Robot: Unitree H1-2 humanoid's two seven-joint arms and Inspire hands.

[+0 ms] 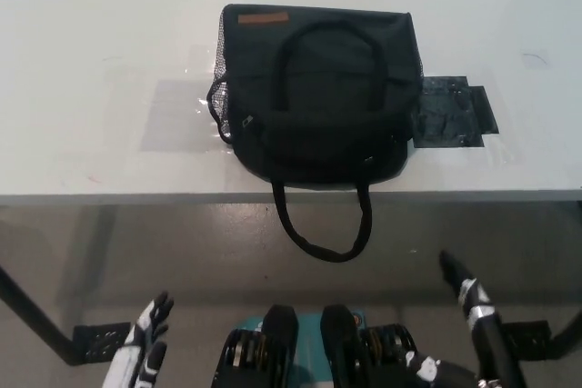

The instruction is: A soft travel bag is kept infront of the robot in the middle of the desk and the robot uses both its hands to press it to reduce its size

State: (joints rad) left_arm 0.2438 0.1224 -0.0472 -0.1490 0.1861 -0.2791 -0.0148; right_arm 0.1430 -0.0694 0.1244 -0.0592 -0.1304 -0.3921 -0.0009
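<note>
Head view: you are looking steeply down at the desk [82, 70].
Bag [318, 97]: lying mid-desk, one strap hanging over the near edge.
Handling: likely soft and light; press down on its flat top.
Label: tan patch [264, 17], no readable writing.
Left hand [148, 333]: hovering low, holding nothing, fingers apart.
Right hand [462, 286]: low; finger state unclear.

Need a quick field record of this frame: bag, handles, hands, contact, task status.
bag: black soft fabric travel bag, lying on the white desk, near its front edge
handles: one strap lies on the bag's top; the other strap hangs over the desk edge
under bag: dark flat patch showing at its right side
left hand: white left hand, low at lower left, above desk level, fingers apart
right hand: black right hand, lower right, above desk level, empty
contact: neither hand touches the bag
pressing: not yet begun
</note>
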